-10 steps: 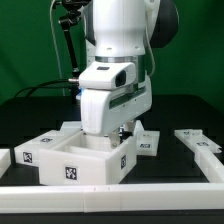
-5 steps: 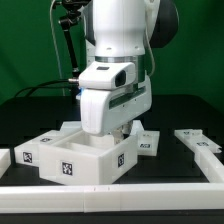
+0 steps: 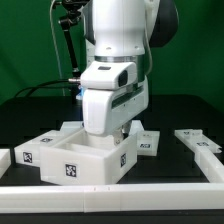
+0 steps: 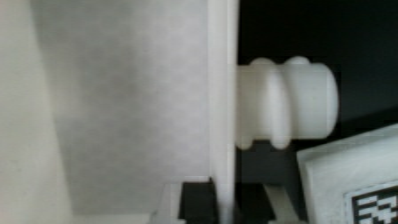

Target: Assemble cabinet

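The cabinet's large white box (image 3: 75, 165) with black-and-white tags sits at the table's front, left of centre in the exterior view. My gripper (image 3: 119, 134) reaches down at the box's back right corner. In the wrist view my gripper (image 4: 226, 205) has its two dark fingers (image 4: 196, 205) closed on the thin edge of the box's white wall (image 4: 125, 100). A ribbed white knob (image 4: 290, 98) sticks out from that wall. A smaller white tagged piece (image 3: 148, 143) lies just beyond the box and shows in the wrist view (image 4: 356, 180) too.
Another white tagged piece (image 3: 200, 145) lies at the exterior view's right. A long white rail (image 3: 120, 197) runs along the table's front edge. A white part (image 3: 4, 158) shows at the left edge. The table is black.
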Action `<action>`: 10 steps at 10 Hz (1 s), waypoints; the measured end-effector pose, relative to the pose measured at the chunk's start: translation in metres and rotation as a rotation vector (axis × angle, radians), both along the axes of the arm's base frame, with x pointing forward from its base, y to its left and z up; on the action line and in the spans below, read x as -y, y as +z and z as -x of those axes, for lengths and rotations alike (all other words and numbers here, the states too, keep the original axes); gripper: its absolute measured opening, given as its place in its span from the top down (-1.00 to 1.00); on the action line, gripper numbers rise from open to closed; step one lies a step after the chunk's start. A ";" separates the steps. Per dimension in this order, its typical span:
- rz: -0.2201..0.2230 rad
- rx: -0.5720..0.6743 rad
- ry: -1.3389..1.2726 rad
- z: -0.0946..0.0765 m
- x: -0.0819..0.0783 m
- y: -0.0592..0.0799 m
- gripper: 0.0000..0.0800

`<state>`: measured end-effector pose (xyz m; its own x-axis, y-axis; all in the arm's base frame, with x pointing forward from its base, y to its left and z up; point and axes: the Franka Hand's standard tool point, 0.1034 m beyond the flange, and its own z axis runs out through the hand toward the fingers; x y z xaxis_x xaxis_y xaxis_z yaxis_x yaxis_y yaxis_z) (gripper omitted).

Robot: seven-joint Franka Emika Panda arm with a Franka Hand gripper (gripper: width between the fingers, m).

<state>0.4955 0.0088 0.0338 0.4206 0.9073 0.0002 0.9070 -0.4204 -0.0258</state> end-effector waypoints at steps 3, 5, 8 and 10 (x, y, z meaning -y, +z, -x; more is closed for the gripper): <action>-0.004 -0.019 0.147 -0.011 -0.011 0.003 0.91; -0.004 -0.022 0.144 -0.010 -0.010 0.002 0.91; -0.010 -0.019 0.221 -0.012 -0.007 -0.004 0.91; -0.017 -0.006 0.313 -0.020 -0.018 -0.003 0.91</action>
<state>0.5156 0.0266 0.0311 0.1207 0.9926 0.0148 0.9921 -0.1201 -0.0361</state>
